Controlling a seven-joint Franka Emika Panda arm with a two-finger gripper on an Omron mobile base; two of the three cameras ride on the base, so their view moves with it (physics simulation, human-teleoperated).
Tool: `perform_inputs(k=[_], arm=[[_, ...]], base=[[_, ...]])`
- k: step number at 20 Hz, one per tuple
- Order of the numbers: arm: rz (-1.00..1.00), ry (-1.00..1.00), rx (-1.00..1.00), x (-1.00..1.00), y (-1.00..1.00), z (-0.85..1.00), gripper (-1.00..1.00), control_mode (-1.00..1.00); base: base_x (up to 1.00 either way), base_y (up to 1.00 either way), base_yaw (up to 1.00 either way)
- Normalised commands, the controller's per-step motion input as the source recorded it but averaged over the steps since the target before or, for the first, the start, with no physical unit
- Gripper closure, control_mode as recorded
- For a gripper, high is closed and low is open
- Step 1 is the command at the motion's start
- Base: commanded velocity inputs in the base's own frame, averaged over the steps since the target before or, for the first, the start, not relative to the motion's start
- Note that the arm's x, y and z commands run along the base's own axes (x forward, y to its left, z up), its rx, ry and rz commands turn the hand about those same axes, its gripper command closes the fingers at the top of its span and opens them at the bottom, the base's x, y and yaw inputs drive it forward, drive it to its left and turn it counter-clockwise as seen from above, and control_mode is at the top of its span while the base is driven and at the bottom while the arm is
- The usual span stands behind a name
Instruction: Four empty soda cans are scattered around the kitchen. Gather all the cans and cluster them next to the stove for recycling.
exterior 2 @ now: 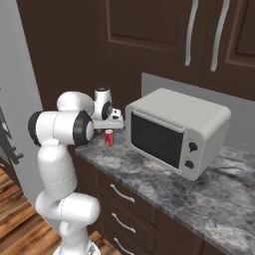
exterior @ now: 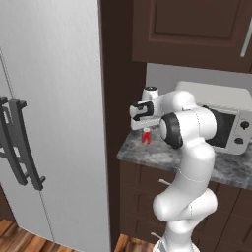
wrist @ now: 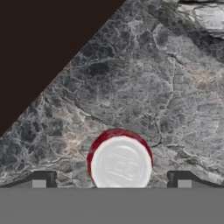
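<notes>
A: Hovering above a soda can (wrist: 120,162), the end effector (wrist: 111,179) is seen fully spread, nothing grasped.

B: Location of the can?

A: It is stood upright on the bench (exterior 2: 149,174), near the corner, left of the microwave (exterior 2: 177,130). The fingertips are centred either side, presumably for a straight descent.

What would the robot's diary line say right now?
phase: above can | gripper: open, empty | soda can: upright on counter, between fingertips | microwave: beside can

glossy mottled stone counter (wrist: 131,78), seemingly
</notes>
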Motion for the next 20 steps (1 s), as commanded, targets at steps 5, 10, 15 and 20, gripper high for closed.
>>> perform_inputs(k=[5, 10, 15, 20], arm=[[0.05, 0.00, 0.00, 0.00, 0.00, -0.18, -1.00, -1.00], [0.07, -0.01, 0.00, 0.02, -0.06, -0.16, -1.00, -1.00], [0.06, 0.00, 0.00, 0.00, -0.10, -0.27, -1.00, -1.00], [0.05, 0.00, 0.00, 0.00, -0.01, -0.23, 1.00, -1.00]], base=[[0.00, 0.00, 0.00], [0.00, 0.00, 0.00], [0.00, 0.00, 0.00], [0.00, 0.00, 0.00]])
